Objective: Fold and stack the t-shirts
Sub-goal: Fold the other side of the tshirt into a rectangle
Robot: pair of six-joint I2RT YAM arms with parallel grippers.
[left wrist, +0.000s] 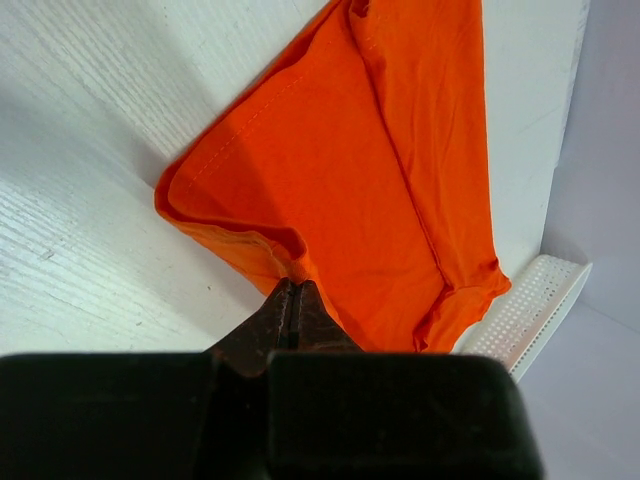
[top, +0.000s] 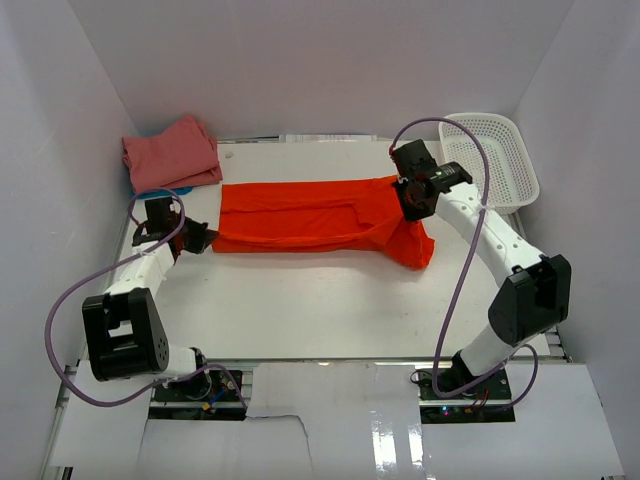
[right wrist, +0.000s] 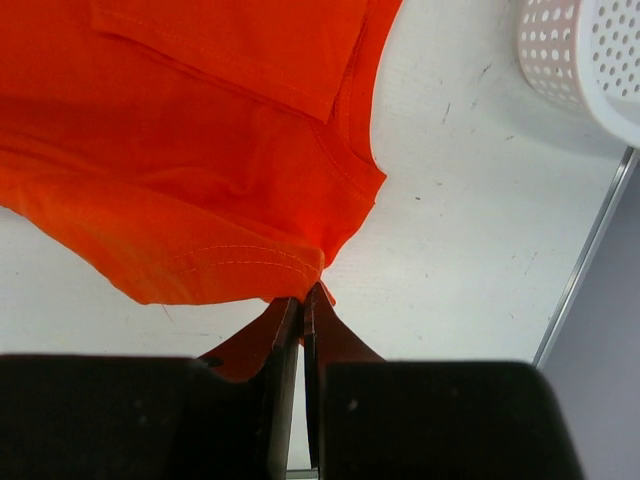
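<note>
The orange shirt (top: 310,215) is lying as a long band across the middle of the table (top: 300,310), its long axis running left to right in the top view. The left gripper (top: 198,238) is sitting at the band's left end and the right gripper (top: 412,197) at its right end. Each arm is therefore holding the end nearer to it, with the cloth stretching away toward the other arm. In the wrist views both pairs of jaws are pressing together on a pinch of orange hem. The right end is sagging in a loose bunch toward the lower right. The pink shirt (top: 170,152) is resting folded in the upper left, and the basket (top: 495,160) is sitting in the upper right. The gripper bodies are hiding how much cloth each pinch is holding, and the band's lower layers are not showing.
</note>
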